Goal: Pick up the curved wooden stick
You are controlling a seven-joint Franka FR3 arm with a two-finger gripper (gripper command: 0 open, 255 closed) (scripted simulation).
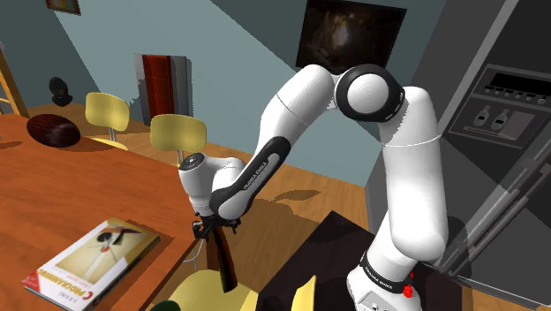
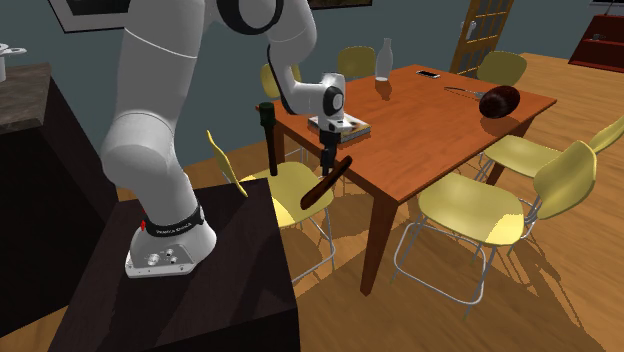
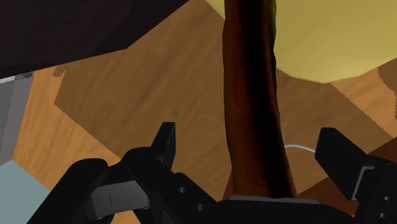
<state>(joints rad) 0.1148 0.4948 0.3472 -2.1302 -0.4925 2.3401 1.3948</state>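
The curved stick (image 2: 322, 185) is dark brown and hangs slanted just past the table's edge, over a yellow chair seat (image 2: 283, 190). My gripper (image 2: 328, 158) points down right above it. In the wrist view the stick (image 3: 254, 95) runs lengthwise between the fingertips (image 3: 167, 143), with a gap on each side, so the gripper (image 3: 251, 149) is open around it and does not clasp it. In the shoulder view the stick (image 1: 225, 265) reaches down below the gripper (image 1: 215, 231) toward the seat. Whether its lower end rests on the seat I cannot tell.
The wooden table (image 1: 53, 185) carries a book (image 1: 93, 258) near its edge and a dark rounded object (image 1: 51, 131) farther off. Yellow chairs (image 1: 177, 132) stand around it. My dark stand (image 1: 318, 256) is close beside the chair. A bottle (image 2: 382, 58) stands on the table.
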